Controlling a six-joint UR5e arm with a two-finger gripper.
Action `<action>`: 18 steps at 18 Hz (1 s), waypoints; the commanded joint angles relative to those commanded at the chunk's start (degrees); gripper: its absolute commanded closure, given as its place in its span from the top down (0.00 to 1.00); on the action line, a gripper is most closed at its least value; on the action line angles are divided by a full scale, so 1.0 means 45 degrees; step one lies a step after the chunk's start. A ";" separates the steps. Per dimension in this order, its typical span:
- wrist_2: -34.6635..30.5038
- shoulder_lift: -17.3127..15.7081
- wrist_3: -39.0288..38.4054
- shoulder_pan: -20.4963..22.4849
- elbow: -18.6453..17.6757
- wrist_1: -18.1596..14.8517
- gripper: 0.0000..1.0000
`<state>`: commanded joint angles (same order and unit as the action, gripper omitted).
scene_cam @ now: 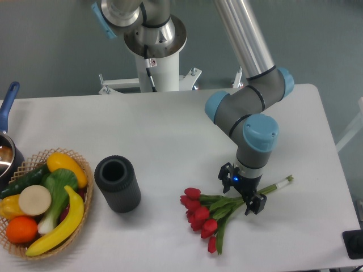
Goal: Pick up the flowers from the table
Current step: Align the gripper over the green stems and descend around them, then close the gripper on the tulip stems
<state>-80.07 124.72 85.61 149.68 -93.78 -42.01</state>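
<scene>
The flowers (pixel 207 215), a bunch of red tulip buds with green leaves and pale green stems, lie on the white table (pixel 170 130) at the front right, with the buds to the left and the stem ends pointing right. My gripper (pixel 243 192) is down over the stems just right of the leaves. Its two dark fingers (pixel 255 203) stand on either side of the stems. They do not press the stems. The bunch rests on the table.
A dark upright cylinder (pixel 118 184) stands left of the flowers. A wicker basket (pixel 45 201) of toy produce sits at the front left. A pot with a blue handle (pixel 7 124) is at the left edge. The arm's base (pixel 156 51) stands behind the table.
</scene>
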 joint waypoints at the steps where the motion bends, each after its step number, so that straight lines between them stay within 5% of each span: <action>1: 0.0000 0.0000 -0.0020 0.0000 0.0000 0.0000 0.76; 7: 0.0000 -0.0019 -0.0020 -0.0019 0.0000 0.0000 0.70; 18: -0.0020 -0.0058 -0.0020 -0.0020 -0.0098 0.0078 0.46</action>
<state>-80.16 124.45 85.52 149.59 -94.22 -41.66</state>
